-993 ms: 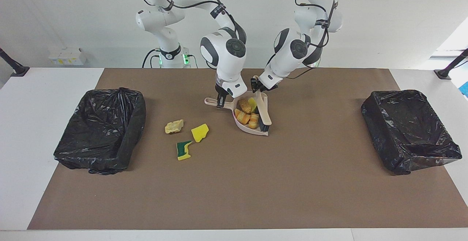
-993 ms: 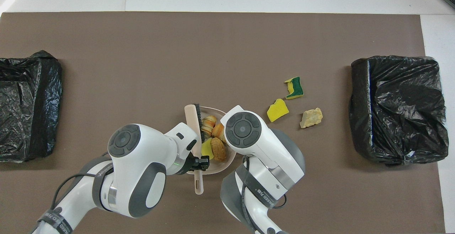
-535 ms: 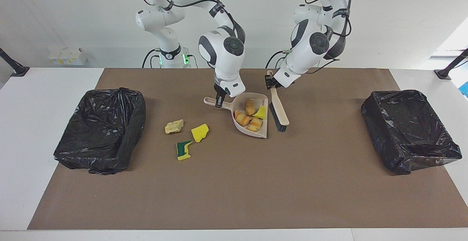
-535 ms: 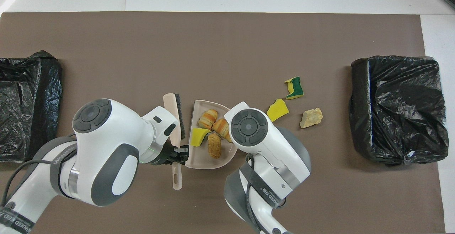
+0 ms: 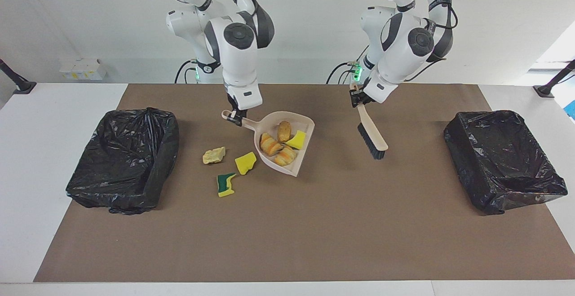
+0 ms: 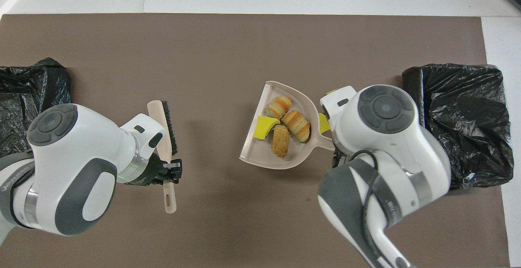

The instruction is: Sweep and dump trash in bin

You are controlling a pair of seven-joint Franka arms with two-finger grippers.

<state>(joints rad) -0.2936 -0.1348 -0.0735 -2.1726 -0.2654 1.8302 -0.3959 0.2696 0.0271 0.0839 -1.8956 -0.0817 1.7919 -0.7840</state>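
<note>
My right gripper (image 5: pixel 233 118) is shut on the handle of the beige dustpan (image 5: pixel 294 169) and holds it well above the mat. The pan (image 6: pixel 256 154) carries trash: two orange-striped bread chunks (image 5: pixel 268 144), a brown chunk (image 5: pixel 284 130) and a yellow sponge piece (image 5: pixel 297 139). On the mat between pan and bin lie a tan chunk (image 5: pixel 214 155), a yellow sponge piece (image 5: pixel 245 163) and a yellow-green sponge piece (image 5: pixel 226 184). My left gripper (image 5: pixel 356 99) is shut on the brush (image 5: pixel 371 135) handle and holds it raised, bristles down. In the overhead view the right arm hides its gripper.
A bin lined with a black bag (image 5: pixel 123 161) stands at the right arm's end of the brown mat, beside the loose scraps. A second black-lined bin (image 5: pixel 503 161) stands at the left arm's end. White table shows around the mat.
The brush left the dustpan and moved toward the left arm's end. The dustpan with its four scraps rose and moved toward the right arm's end. The three loose scraps stayed put.
</note>
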